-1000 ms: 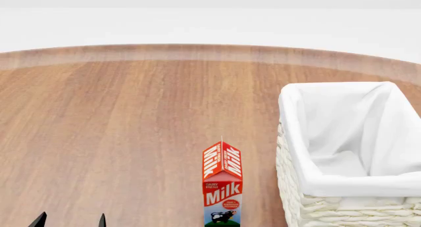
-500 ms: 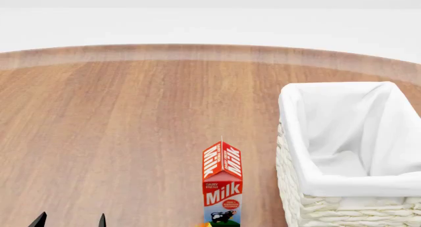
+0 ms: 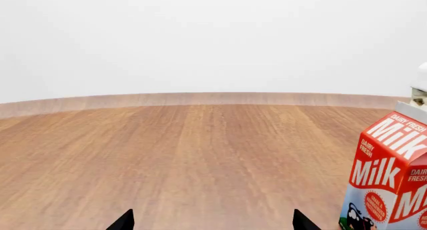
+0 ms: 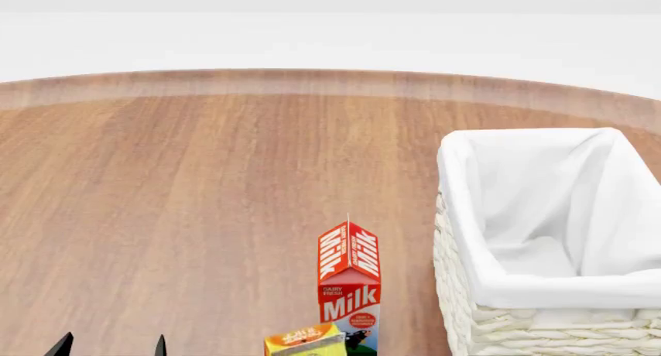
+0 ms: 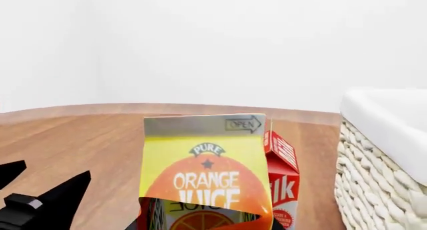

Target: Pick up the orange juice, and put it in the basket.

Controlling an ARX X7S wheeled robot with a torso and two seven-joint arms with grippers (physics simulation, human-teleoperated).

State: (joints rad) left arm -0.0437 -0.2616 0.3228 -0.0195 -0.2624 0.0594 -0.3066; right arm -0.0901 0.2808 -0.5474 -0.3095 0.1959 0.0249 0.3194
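The orange juice [image 5: 205, 175], a yellow and orange gable-top carton, fills the middle of the right wrist view. My right gripper [image 5: 207, 223] is shut on it, with dark jaws at both lower sides of the carton. Only the carton's top [image 4: 305, 341] shows in the head view, at the bottom edge just left of the milk carton. The right gripper itself is below that view. The basket [image 4: 460, 240], cream wicker with a white liner, stands to the right, and its wall shows in the right wrist view [image 5: 373, 190]. My left gripper [image 4: 111, 347] is open and empty over bare table [image 3: 212, 225].
A red-and-white Milk carton [image 4: 349, 282] stands upright between the juice and the basket; it shows in the left wrist view [image 3: 390, 175] and behind the juice [image 5: 283, 180]. The round wooden table [image 4: 207, 186] stretches ahead to its far edge.
The orange juice carton's top has risen into the head view at the bottom edge, left of the milk. The left gripper, the milk and the basket have not moved.
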